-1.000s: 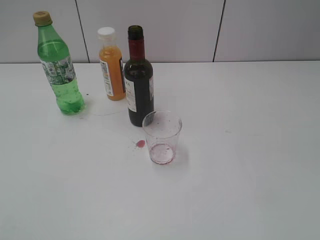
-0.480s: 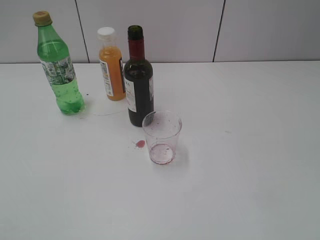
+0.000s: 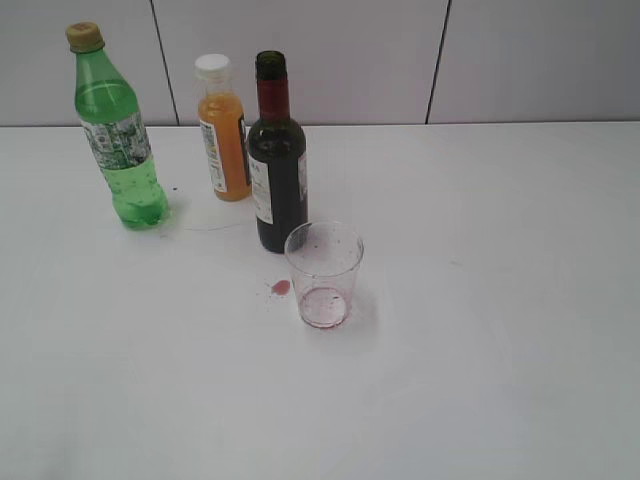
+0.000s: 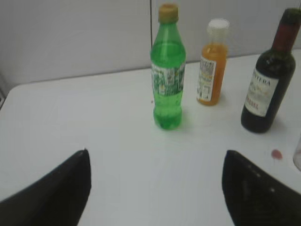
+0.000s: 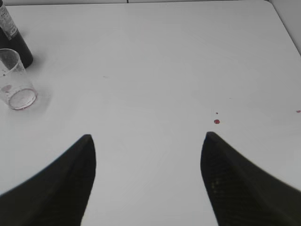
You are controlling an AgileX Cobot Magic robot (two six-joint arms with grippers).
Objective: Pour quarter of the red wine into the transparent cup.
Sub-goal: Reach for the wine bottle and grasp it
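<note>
The dark wine bottle [image 3: 277, 160] with red foil neck and white label stands upright and uncapped on the white table; it also shows in the left wrist view [image 4: 267, 84] and partly in the right wrist view [image 5: 14, 37]. The transparent cup [image 3: 324, 274], wine-stained with a little red at its bottom, stands just in front of and to the right of the bottle; it also shows in the right wrist view [image 5: 15, 80]. My left gripper [image 4: 155, 162] is open and empty, well short of the bottles. My right gripper [image 5: 148, 143] is open and empty, far right of the cup. Neither gripper shows in the exterior view.
A green soda bottle [image 3: 118, 135] and an orange juice bottle [image 3: 225, 135] stand left of the wine bottle, near the back wall. A red wine drop [image 3: 281, 287] lies left of the cup. More red drops [image 5: 216, 121] lie on the table [image 3: 480, 300] at the right.
</note>
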